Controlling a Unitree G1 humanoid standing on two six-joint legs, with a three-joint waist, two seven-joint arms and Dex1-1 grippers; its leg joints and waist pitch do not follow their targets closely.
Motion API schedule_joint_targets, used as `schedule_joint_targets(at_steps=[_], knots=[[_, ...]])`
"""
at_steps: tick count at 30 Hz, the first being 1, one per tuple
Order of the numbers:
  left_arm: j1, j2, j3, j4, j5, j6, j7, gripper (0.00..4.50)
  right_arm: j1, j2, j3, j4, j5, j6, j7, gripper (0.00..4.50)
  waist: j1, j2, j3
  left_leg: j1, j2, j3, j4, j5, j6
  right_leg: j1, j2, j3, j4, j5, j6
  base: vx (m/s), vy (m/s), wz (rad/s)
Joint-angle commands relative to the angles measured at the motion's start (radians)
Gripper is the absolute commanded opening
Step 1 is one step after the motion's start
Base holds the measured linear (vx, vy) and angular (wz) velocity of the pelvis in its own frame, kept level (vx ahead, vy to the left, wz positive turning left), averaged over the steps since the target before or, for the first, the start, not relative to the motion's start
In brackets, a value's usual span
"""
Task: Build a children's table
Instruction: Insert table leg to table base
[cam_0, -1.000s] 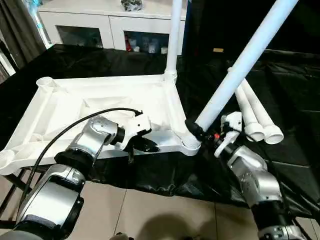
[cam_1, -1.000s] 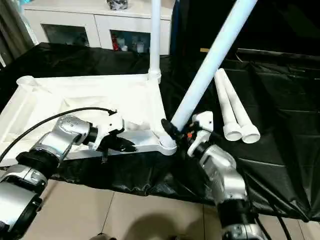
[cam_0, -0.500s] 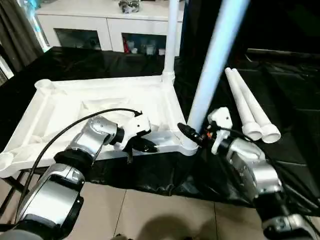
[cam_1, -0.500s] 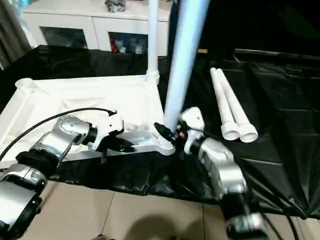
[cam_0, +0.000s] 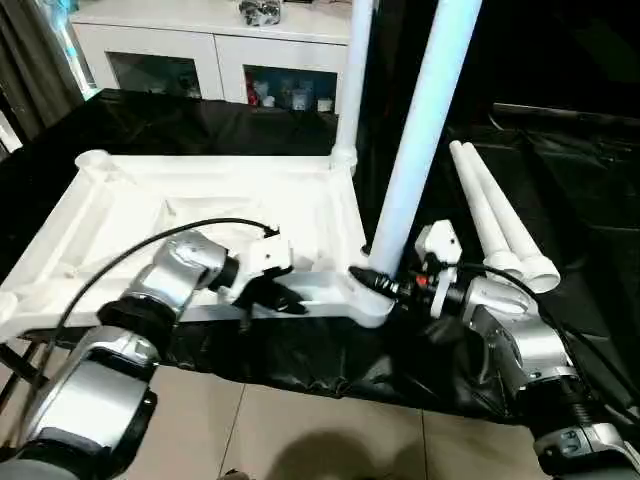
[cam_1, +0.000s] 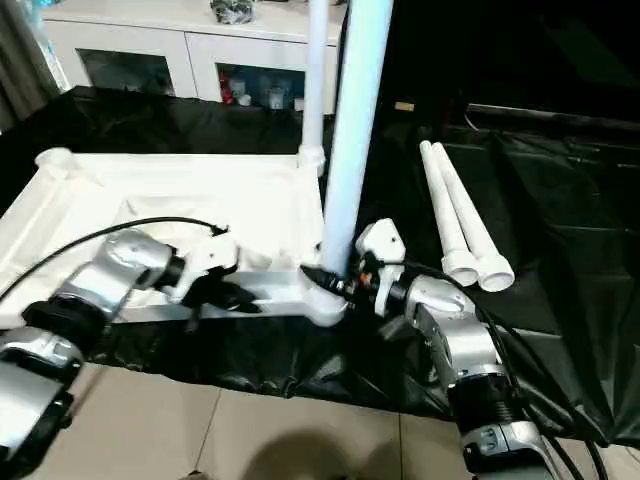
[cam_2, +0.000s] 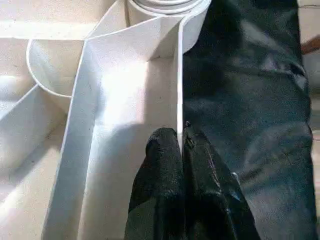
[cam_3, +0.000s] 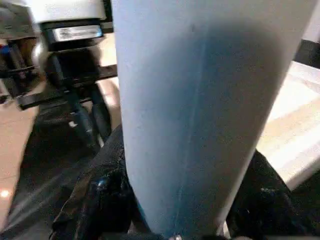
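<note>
Black cloth (cam_0: 560, 200) covers the worktop, with a white cabinet (cam_0: 200, 50) behind it, and the upturned tabletop (cam_0: 180, 210) lies on the cloth's left half with its ribbed underside up. One leg (cam_0: 350, 80) already stands upright in the tabletop's far right corner socket. The change is in the second leg (cam_0: 420, 130): a second ago it leaned steeply away to the right, and now it stands almost upright over the near right corner socket (cam_0: 368, 300), its foot at the socket's mouth. The right gripper (cam_0: 385, 283) is clamped around that leg low down, fingers on either side of the tube. The left gripper (cam_0: 270, 298) has its fingers pressed together on the thin wall of the tabletop's near edge, pinning it down. Two spare legs (cam_0: 500, 225) lie side by side on the cloth to the right. With the tube now lined up, I judge the next job is pressing it straight down until it seats; whether it has entered at all cannot be told.
</note>
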Motion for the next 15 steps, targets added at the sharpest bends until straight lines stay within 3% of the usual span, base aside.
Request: schedule_joint_targets(at_steps=[1,8,10,13,15], knots=[[-0.053,0.015,0.006,-0.02,-0.015,-0.025,-0.037,0.0,0.046,-0.008,0.051,0.056,-0.03,0.032,0.038,1.88,0.004,0.0,-0.065,0.014,0.02,-0.007,-0.079,-0.368,0.032,0.043,-0.056,0.04,-0.087,-0.469,-0.177,0.0,0.0,0.0],[-0.085,0.007,0.023,0.014,-0.012,-0.008,-0.007,0.0,0.053,0.0,0.051,0.055,-0.026,0.019,0.047,1.88,0.006,0.003,-0.064,0.017,0.019,-0.009,-0.079,-0.386,0.021,0.04,-0.057,0.039,-0.093,-0.508,-0.164,0.0,0.0,0.0],[-0.088,-0.006,0.035,0.017,-0.018,0.001,0.02,0.0,0.053,0.008,0.041,0.058,-0.023,0.016,0.03,1.88,0.006,0.0,-0.063,0.018,0.02,-0.009,-0.08,-0.39,0.02,0.039,-0.057,0.039,-0.093,-0.512,-0.163,0.0,0.0,0.0],[-0.095,-0.027,0.052,0.024,-0.017,0.024,0.09,0.0,0.028,0.042,-0.004,0.11,-0.029,-0.013,-0.068,1.88,0.007,-0.001,-0.062,0.02,0.019,-0.008,-0.078,-0.397,0.018,0.035,-0.059,0.037,-0.097,-0.54,-0.157,0.0,0.0,0.0],[-0.103,-0.045,0.067,0.03,-0.017,0.044,0.141,0.0,-0.003,0.065,-0.036,0.168,-0.048,-0.031,-0.168,1.88,0.002,-0.004,-0.059,0.023,0.016,-0.012,-0.076,-0.421,0.005,0.031,-0.058,0.028,-0.104,-0.602,-0.135,0.0,0.0,0.0]])
